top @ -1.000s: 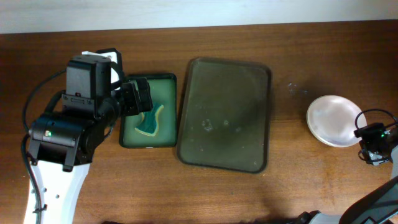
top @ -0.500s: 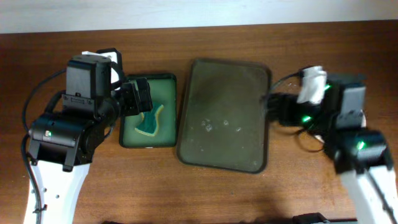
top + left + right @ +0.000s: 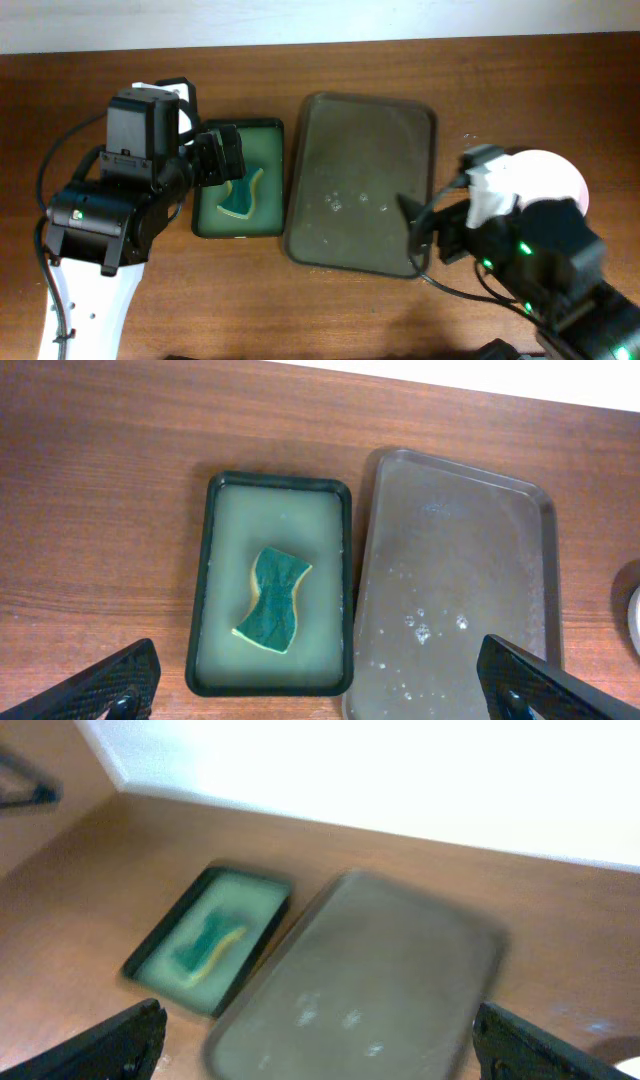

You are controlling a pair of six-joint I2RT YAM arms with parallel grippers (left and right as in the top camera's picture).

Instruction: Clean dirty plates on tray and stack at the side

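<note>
White round plates [image 3: 553,172] rest at the table's right edge, grey metal tray [image 3: 360,130] bare: looks done. My left pincer [image 3: 325,682] and right pincer [image 3: 325,1040] gape empty; retreat next.

Even, soft light; right wrist view motion-blurred, its white wall [image 3: 400,770] overexposed

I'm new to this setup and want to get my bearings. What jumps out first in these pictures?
First is the big dark tray in the middle of the wooden table, bare of plates and flecked with suds. To its left, a small black basin of cloudy greenish water holds a green sponge. At the far right, a white plate shows partly from under the right arm.
</note>
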